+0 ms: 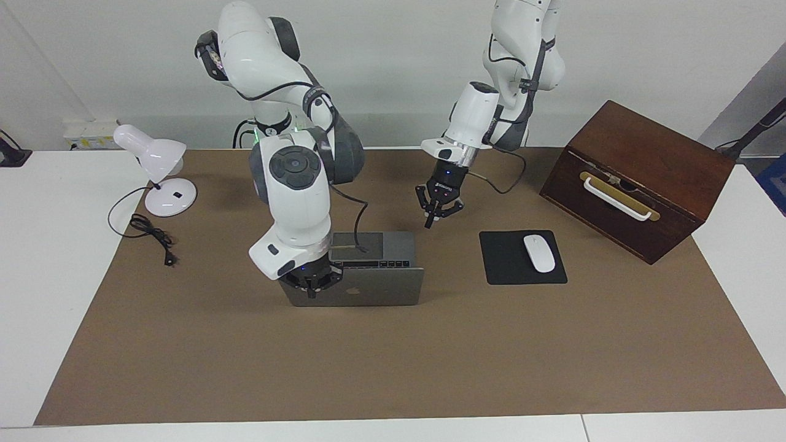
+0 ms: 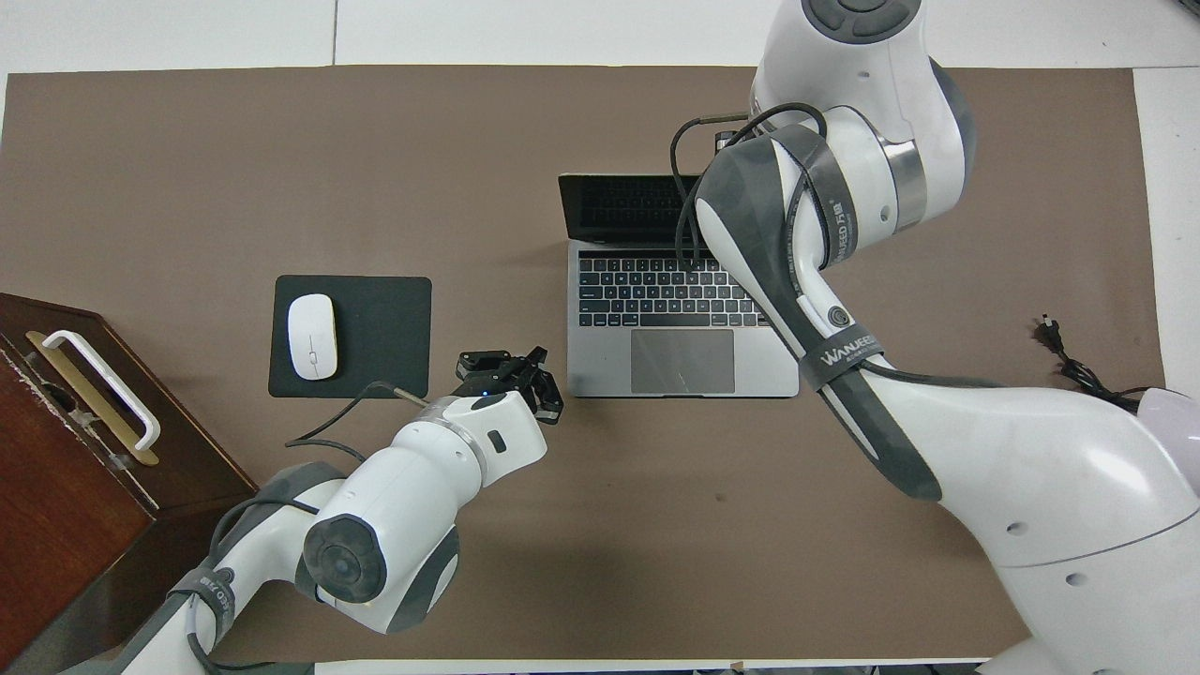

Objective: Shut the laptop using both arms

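Note:
The silver-grey laptop [image 1: 374, 290] stands open in the middle of the brown mat, its lid upright with the apple logo facing away from the robots; its keyboard and trackpad show in the overhead view [image 2: 682, 361]. My right gripper [image 1: 311, 287] is at the back of the lid, at the corner toward the right arm's end; in the overhead view it is hidden under its own arm. My left gripper [image 1: 433, 215] is shut and empty in the air just off the laptop base's corner at the left arm's end; it also shows in the overhead view [image 2: 514, 373].
A black mouse pad [image 1: 506, 270] with a white mouse [image 1: 539, 253] lies beside the laptop toward the left arm's end. A dark wooden box [image 1: 638, 159] with a white handle stands past it. A white desk lamp [image 1: 153, 161] and its cord [image 1: 150, 236] are at the right arm's end.

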You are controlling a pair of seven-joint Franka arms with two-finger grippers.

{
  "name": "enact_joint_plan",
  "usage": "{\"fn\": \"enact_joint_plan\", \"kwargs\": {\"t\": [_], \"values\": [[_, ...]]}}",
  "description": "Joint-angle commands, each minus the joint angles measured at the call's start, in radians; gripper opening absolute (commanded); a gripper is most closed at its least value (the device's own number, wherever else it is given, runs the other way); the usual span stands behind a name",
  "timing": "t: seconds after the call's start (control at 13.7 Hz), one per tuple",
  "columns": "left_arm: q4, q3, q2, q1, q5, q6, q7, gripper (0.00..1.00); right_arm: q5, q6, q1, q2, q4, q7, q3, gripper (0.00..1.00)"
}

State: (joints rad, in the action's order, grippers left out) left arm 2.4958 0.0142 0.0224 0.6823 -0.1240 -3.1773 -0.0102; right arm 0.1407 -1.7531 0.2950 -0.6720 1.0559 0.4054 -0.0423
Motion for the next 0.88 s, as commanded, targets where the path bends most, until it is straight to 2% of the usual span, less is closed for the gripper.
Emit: {"fn": "enact_joint_plan", "kwargs": {"t": [0.0, 0.37, 0.66, 0.8], "values": [[-0.006, 0.017, 0.085, 0.046, -0.014, -0.113, 0.01, 0.0, -0.018, 0.056, 0.001, 0.043, 0.047, 0.013, -0.007, 0.0], [-0.02, 0.02, 0.166, 0.077, -0.014, -0.18, 0.018, 0.0, -0.02, 0.154, 0.004, 0.081, 0.049, 0.009, -0.03, 0.0], [-0.028, 0.021, 0.198, 0.097, -0.011, -0.185, 0.029, 0.0, -0.056, 0.165, -0.007, 0.095, 0.049, 0.006, -0.031, 0.0], [-0.032, 0.021, 0.234, 0.098, -0.011, -0.231, 0.03, 0.0, -0.076, 0.167, -0.01, 0.095, 0.05, 0.004, -0.031, 0.0]]}}
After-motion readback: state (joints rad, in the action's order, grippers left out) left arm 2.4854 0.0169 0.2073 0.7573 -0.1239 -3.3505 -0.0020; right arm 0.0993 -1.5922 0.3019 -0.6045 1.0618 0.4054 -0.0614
